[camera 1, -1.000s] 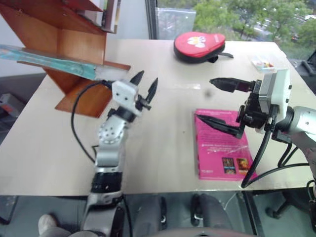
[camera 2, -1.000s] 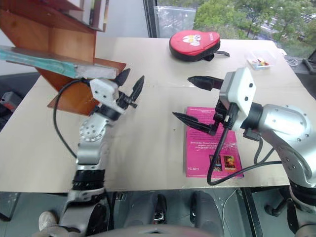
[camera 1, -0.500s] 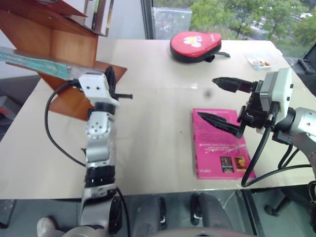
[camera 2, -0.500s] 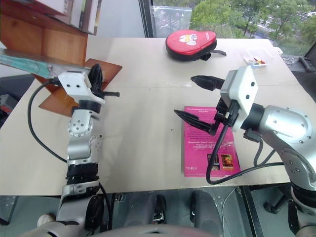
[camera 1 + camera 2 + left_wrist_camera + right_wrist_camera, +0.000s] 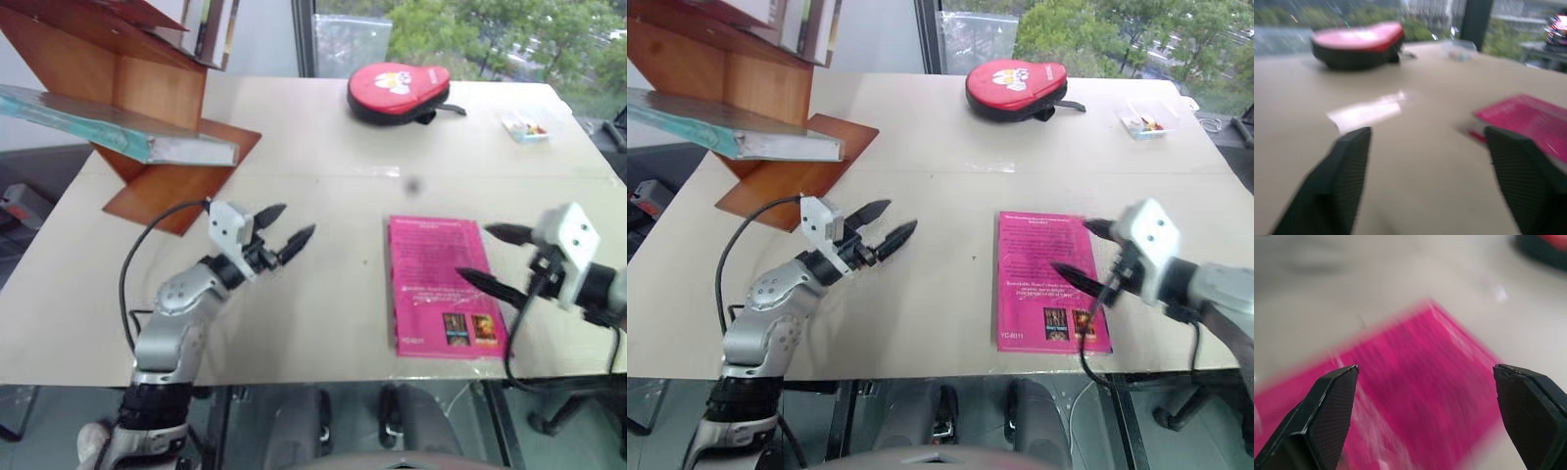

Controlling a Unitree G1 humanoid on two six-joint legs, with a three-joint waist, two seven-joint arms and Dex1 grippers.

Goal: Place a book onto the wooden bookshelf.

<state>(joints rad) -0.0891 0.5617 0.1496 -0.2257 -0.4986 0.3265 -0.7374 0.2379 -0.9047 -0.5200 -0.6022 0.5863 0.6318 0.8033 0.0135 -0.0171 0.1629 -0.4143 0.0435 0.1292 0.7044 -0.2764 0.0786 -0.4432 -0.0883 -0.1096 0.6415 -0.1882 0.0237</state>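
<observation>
- The surface (image 5: pixel 323 137), pale, carries everything.
- The wooden bookshelf (image 5: pixel 147 93) stands at its far left corner.
- The book (image 5: pixel 127 125) lies on a slanted board of the bookshelf.
- A pink book (image 5: pixel 441 284) lies flat toward the right.
- The left hand (image 5: pixel 284 233) hovers empty, its 2 fingers spread.
- The right hand (image 5: pixel 498 259), likewise spread and empty, hangs over the pink book's right edge.

Pink book (image 5: pixel 1049 277) cover: lines of small print, too small to read.
Other text: none legible.
</observation>
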